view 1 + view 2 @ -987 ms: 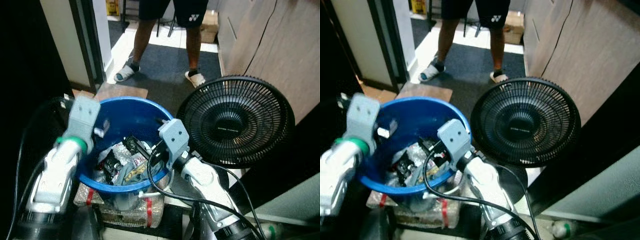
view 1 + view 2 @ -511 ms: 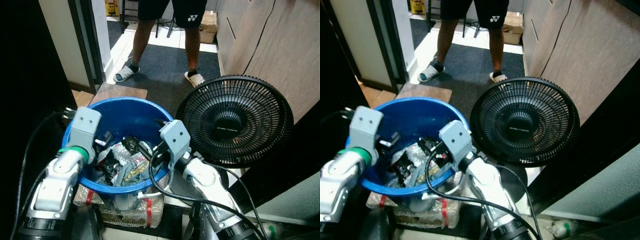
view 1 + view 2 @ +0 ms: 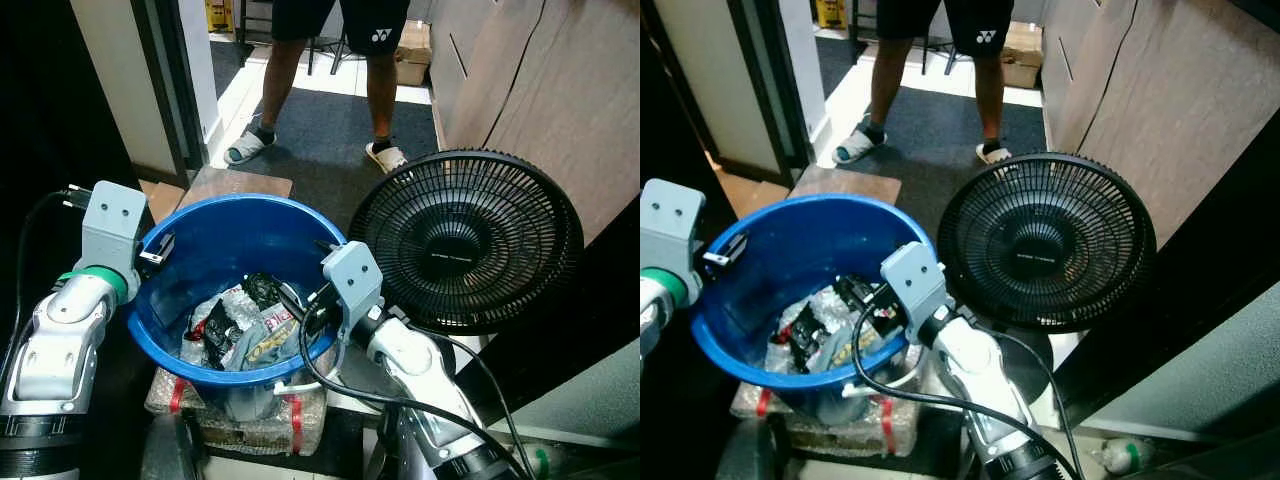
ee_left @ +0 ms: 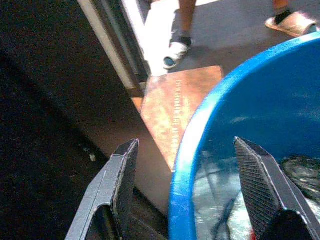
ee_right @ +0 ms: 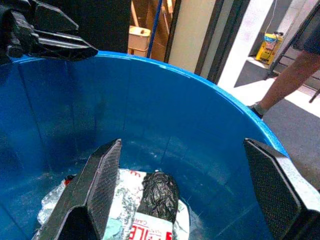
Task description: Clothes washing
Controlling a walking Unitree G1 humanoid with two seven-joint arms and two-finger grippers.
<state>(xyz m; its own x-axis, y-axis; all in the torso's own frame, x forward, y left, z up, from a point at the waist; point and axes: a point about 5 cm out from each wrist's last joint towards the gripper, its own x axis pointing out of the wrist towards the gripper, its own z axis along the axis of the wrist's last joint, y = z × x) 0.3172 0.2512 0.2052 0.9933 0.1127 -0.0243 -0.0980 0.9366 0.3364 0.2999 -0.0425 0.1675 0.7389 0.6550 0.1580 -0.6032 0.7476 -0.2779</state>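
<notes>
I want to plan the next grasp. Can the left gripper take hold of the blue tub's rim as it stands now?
Probably yes: the left gripper is open, its fingers straddling the blue tub's rim, with nothing between them.

A: How many containers and appliances were present?
B: One blue tub (image 3: 250,225) and one black fan (image 3: 468,240).

A: Grippers?
B: Two: the left gripper (image 4: 192,195), jaws straddling the tub's rim, and the right gripper (image 5: 192,192), jaws apart over the tub's interior.

A: Persons?
B: One person (image 3: 330,70); two sandals.
</notes>
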